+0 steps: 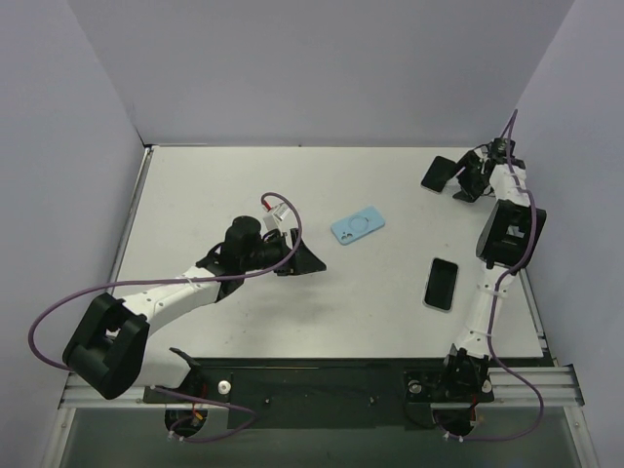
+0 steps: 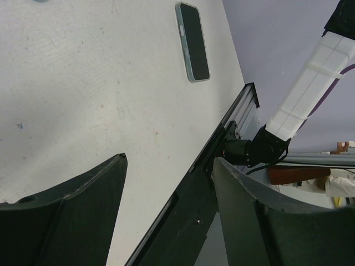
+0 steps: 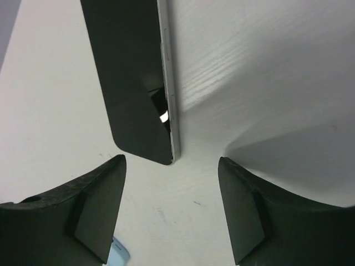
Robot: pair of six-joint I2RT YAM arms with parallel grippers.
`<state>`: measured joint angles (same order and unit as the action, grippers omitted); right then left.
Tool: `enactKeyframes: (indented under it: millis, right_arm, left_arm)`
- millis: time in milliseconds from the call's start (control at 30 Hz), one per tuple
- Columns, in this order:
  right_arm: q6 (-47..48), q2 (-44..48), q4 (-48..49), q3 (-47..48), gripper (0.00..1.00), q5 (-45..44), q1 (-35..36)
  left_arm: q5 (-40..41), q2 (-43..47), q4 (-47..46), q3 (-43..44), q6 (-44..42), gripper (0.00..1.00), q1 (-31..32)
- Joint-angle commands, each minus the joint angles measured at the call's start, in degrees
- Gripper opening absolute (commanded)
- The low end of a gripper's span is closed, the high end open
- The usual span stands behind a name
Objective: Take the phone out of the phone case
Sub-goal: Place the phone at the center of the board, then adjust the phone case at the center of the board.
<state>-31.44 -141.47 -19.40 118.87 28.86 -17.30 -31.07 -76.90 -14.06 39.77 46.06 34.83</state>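
The phone (image 1: 439, 173) lies flat on the white counter (image 1: 224, 185) in the far right corner, dark face up, and the right wrist view shows a silver edge along its side. The right claw (image 1: 468, 185) sits low just to the right of it with its 2 fingers spread. In the right wrist view one end of the phone reaches to about the line of the fingertips, with bare counter on either side, so this claw pinches nothing. The blue phone case (image 1: 357, 227) lies well apart from the phone, near the middle of the counter. Its back faces up and shows a ring mark, so its inside is hidden. The left claw (image 1: 304, 258) is just left of the case and a little nearer, not touching it. Its 2 fingers are also spread, with only the counter and its black edge frame showing between them. A second phone (image 1: 441, 284) rests on the right side of the counter, nearer than the case, close beside the right arm (image 1: 507, 234). It lies dark screen up and has a pale rim.
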Motion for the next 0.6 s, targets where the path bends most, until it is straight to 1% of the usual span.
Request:
enactKeyframes:
  millis: [0,33,100,133,233,300,367,400,500,533,567]
  right_arm:
    - [8.1,2.7,-11.7,6.4,0.67,-12.1,0.6]
    - [8.8,3.8,-12.8,5.2,0.79,-14.0,1.6]
    - [10.3,9.8,-13.6,1.3,0.81,-23.8,3.2]
    - [10.4,11.7,-13.2,-2.2,0.82,-25.2,4.1]
    - [10.1,17.1,-12.2,-7.2,0.82,-28.0,9.3]
    - [8.7,19.1,-10.1,-10.9,0.82,-25.5,12.4]
    - [6.6,20.1,-5.7,-15.6,0.82,-20.6,14.8]
    - [5.4,20.2,-1.8,-18.0,0.82,-18.9,16.0]
    - [0.2,17.8,4.3,-20.6,0.82,-7.9,16.9]
    - [-1.0,17.2,6.5,-21.1,0.82,-4.8,16.9]
    - [-1.0,16.3,7.6,-21.3,0.82,-3.5,18.5]
  left_arm:
    - [-1.0,0.3,-3.5,1.3,0.9,0.73,0.1]
    - [-0.9,0.4,-3.7,0.9,1.3,0.73,0.1]
    - [-0.7,0.9,-3.8,0.8,1.5,0.73,0.1]
    - [-0.5,1.1,-3.6,0.8,1.6,0.73,0.1]
    - [0.0,1.8,-3.3,0.6,1.8,0.73,0.1]
    - [0.1,2.1,-3.3,0.5,2.2,0.73,0.0]
    - [0.0,2.5,-3.2,0.4,2.7,0.74,0.1]
    - [-0.4,2.6,-3.2,0.4,3.2,0.75,0.1]
    - [-0.1,4.6,-2.3,0.0,3.3,0.76,0.1]
    - [0.3,5.1,-1.8,0.0,3.2,0.76,0.1]
    - [0.6,5.8,-0.6,-0.1,3.1,0.76,0.1]
